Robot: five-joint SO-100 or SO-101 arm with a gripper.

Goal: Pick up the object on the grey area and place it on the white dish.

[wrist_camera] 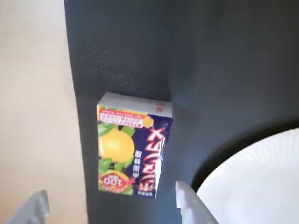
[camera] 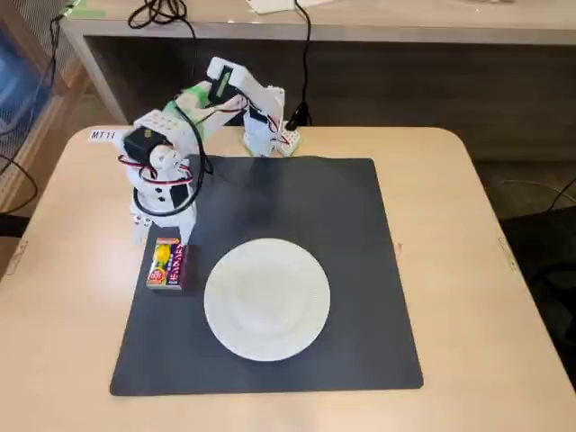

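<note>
The object (camera: 166,264), a small red packet with a yellow fruit picture, lies flat at the left edge of the grey mat (camera: 360,225), just in front of my gripper. The white dish (camera: 267,299) sits on the mat to its right, apart from it. In the fixed view my gripper (camera: 268,139) hangs over the mat's left edge, close behind the packet. In the wrist view the packet (wrist_camera: 133,149) lies on the mat (wrist_camera: 210,70), with the dish's rim (wrist_camera: 257,182) at lower right. My gripper (wrist_camera: 112,207) is open and empty, its fingertips (wrist_camera: 187,203) at the bottom edge.
The arm's white base (camera: 162,193) stands on the beige tabletop (camera: 63,297) just behind the middle of the mat's back edge. Black cables (camera: 301,54) run up to a bench behind. A small label (camera: 103,135) lies at the table's back left.
</note>
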